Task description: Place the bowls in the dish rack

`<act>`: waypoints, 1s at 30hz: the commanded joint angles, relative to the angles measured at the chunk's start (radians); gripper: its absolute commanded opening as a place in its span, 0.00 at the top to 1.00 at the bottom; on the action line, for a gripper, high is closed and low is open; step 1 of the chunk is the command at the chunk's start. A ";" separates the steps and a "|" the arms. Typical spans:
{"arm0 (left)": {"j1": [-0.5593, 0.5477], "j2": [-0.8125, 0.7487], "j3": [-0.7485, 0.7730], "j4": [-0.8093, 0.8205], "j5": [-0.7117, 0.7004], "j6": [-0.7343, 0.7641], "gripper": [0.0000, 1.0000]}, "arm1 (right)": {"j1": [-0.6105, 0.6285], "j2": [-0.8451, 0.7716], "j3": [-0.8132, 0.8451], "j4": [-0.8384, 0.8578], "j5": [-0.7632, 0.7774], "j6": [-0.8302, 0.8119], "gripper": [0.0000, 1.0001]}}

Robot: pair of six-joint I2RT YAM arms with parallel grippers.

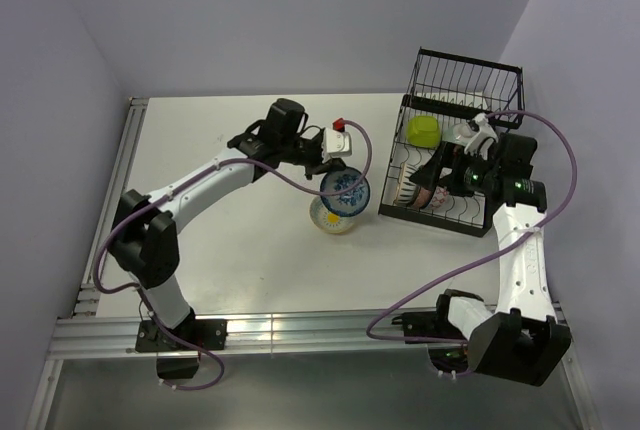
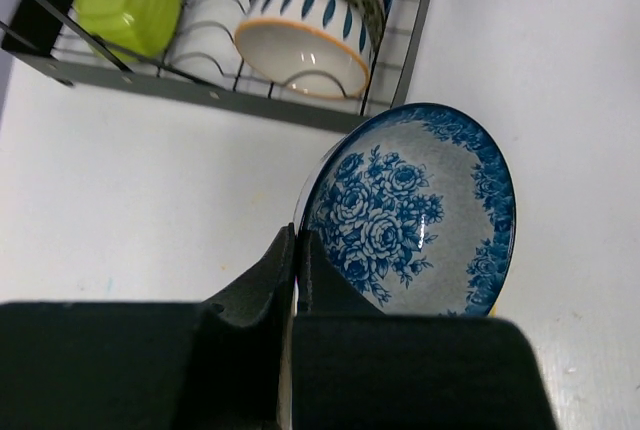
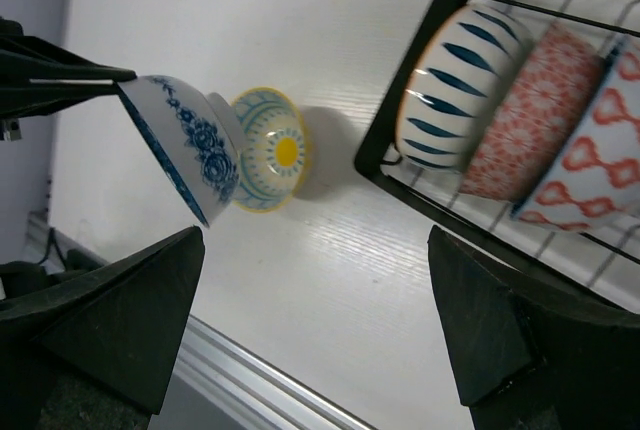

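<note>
My left gripper (image 1: 330,172) (image 2: 296,237) is shut on the rim of a blue-and-white floral bowl (image 1: 346,187) (image 2: 410,215) and holds it tilted above the table, left of the black wire dish rack (image 1: 470,85) (image 2: 300,112). The bowl also shows in the right wrist view (image 3: 190,145). A yellow-rimmed teal-patterned bowl (image 1: 333,218) (image 3: 272,150) sits on the table just below it. My right gripper (image 1: 442,172) (image 3: 312,250) is wide open and empty at the rack's front. A blue-striped bowl (image 2: 300,45) (image 3: 455,70) and a red-patterned bowl (image 3: 535,115) stand in the rack.
A lime-green cup (image 1: 423,131) (image 2: 130,5) lies in the rack. A white housing with a red fitting is part of the left gripper. The rack's tall basket section stands at the back right, near the wall.
</note>
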 commanded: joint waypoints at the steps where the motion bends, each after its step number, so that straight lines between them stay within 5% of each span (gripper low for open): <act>1: 0.008 -0.110 -0.042 0.174 0.084 -0.095 1.00 | 0.029 -0.012 -0.015 0.097 -0.105 0.092 0.00; 13: 0.035 -0.126 -0.100 0.345 0.184 -0.320 1.00 | 0.151 0.045 -0.092 0.273 -0.271 0.294 0.00; 30: 0.055 -0.141 -0.132 0.470 0.247 -0.518 1.00 | 0.238 0.189 -0.042 0.286 -0.435 0.300 0.00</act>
